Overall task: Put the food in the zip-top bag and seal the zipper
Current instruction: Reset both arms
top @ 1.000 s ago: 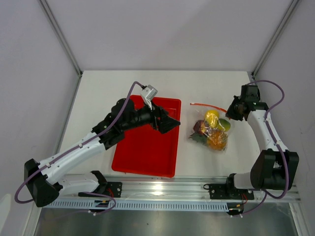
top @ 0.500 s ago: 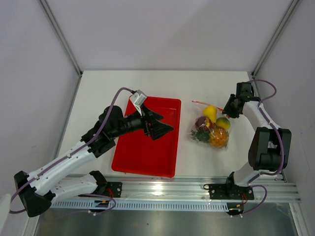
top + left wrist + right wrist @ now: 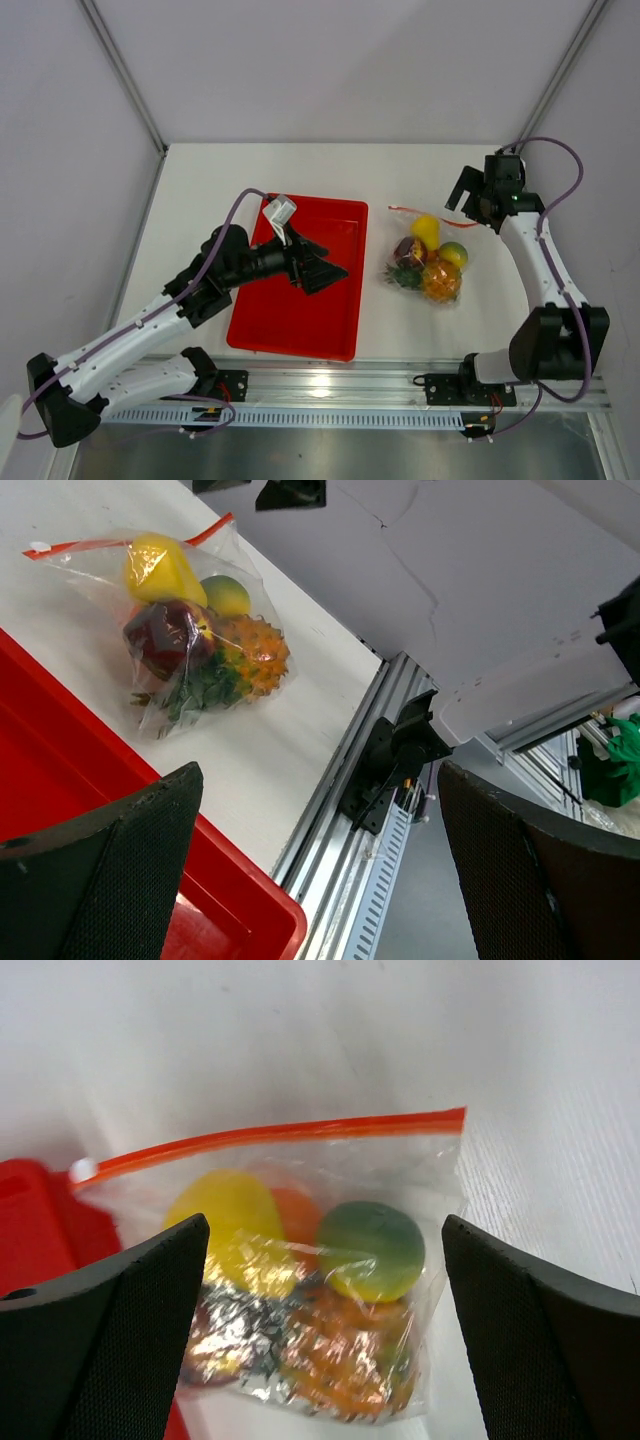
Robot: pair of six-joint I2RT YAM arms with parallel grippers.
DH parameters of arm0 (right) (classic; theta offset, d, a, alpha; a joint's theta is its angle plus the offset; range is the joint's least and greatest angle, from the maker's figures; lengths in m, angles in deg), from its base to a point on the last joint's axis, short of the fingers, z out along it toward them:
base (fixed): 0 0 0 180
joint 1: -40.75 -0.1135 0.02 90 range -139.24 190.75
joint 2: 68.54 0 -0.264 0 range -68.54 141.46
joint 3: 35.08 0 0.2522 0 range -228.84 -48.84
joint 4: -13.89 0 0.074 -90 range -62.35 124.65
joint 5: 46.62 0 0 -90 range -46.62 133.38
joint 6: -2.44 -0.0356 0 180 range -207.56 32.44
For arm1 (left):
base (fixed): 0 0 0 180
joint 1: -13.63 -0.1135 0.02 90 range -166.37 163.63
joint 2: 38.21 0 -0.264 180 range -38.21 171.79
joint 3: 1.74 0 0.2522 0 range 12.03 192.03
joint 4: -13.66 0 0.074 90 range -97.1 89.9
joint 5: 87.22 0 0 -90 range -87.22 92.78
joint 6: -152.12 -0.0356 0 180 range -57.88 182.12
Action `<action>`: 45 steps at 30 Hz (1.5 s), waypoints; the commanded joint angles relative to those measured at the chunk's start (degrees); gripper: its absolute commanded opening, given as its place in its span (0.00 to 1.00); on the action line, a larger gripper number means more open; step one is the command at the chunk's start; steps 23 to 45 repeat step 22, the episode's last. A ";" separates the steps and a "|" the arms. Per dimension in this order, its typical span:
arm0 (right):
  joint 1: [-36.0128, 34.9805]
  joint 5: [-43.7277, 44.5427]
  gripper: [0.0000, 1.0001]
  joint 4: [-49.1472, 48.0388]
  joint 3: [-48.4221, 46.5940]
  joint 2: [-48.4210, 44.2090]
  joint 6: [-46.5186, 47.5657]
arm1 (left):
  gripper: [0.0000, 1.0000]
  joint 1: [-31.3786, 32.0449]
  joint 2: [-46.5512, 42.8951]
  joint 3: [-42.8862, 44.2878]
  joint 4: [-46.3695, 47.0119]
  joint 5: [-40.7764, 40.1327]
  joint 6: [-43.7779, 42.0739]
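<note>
My right tool [image 3: 468,193] is jaws apart, nothing held, just beyond the zipper [image 3: 270,1135], which runs side to side along my closing axis. The zip-top bag [image 3: 430,255] lies on the surface [image 3: 220,190] with the food [image 3: 372,1250] inside. My left tool [image 3: 320,262], also apart, is over the red tray [image 3: 290,320], farther off.

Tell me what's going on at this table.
The toy fruits are packed inside the clear zip-top bag, which lies on the white table to the right of the red tray. The bag's red-orange zipper strip looks pressed flat along the mouth. The right claw stands open by the mouth end of the bag, gripping nothing. The left claw is open and empty over the tray.
</note>
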 commanded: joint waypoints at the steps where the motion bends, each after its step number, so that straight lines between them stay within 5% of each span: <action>1: -4.63 5.82 0.99 3.82 -3.44 -7.60 0.02 | 0.99 0.17 -1.95 -1.90 1.08 1.44 1.87; 11: -18.17 5.57 0.99 12.44 8.93 -28.95 -11.93 | 0.99 0.09 -8.10 -8.94 1.08 -0.14 5.99; 22: -19.32 0.12 0.99 14.21 20.98 -54.80 -18.17 | 0.99 -0.09 -22.41 -24.56 4.67 -3.14 14.42; 45: -19.32 0.12 0.99 14.21 20.98 -54.80 -18.17 | 0.99 -0.09 -22.41 -24.56 4.67 -3.14 14.42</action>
